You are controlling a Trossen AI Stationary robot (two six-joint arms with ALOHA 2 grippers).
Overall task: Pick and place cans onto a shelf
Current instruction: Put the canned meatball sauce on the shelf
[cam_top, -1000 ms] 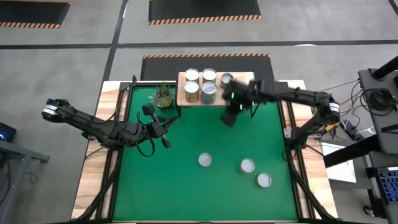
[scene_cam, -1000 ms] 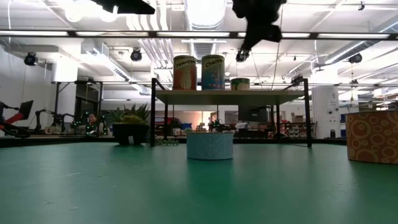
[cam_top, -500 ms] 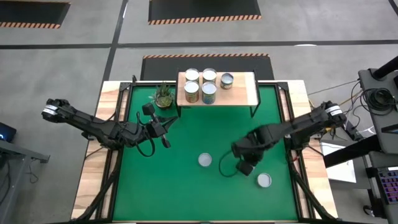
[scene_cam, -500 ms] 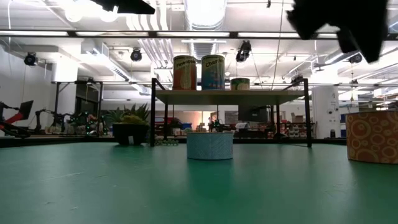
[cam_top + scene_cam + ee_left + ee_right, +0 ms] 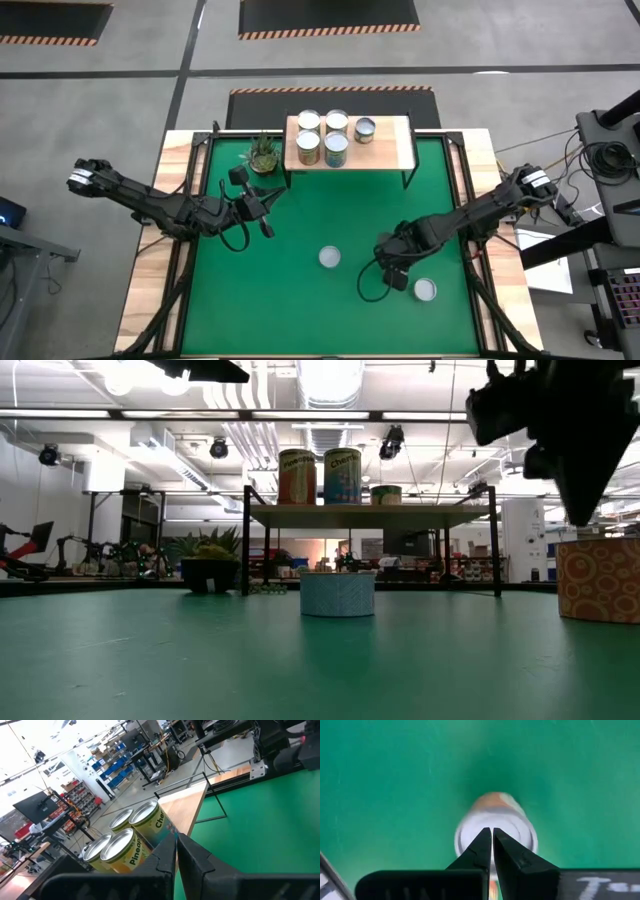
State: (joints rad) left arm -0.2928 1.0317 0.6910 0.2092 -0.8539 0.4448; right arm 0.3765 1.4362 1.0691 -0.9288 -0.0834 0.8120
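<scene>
- The right gripper [image 5: 396, 278], fingers pressed together, is held above a can [image 5: 496, 829] on the green mat [image 5: 300, 310].
- Five cans [image 5: 322, 140] are seen on the shelf [image 5: 390, 150].
- The left gripper [image 5: 268, 210], likewise closed, is parked near the plant [image 5: 263, 154].

Open green mat [image 5: 290, 300] lies before the shelf [image 5: 392, 150], whose right end is bare.

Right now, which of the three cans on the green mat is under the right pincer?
The middle can, hidden beneath the right pincer. The other cans lie uncovered on either side.
</scene>
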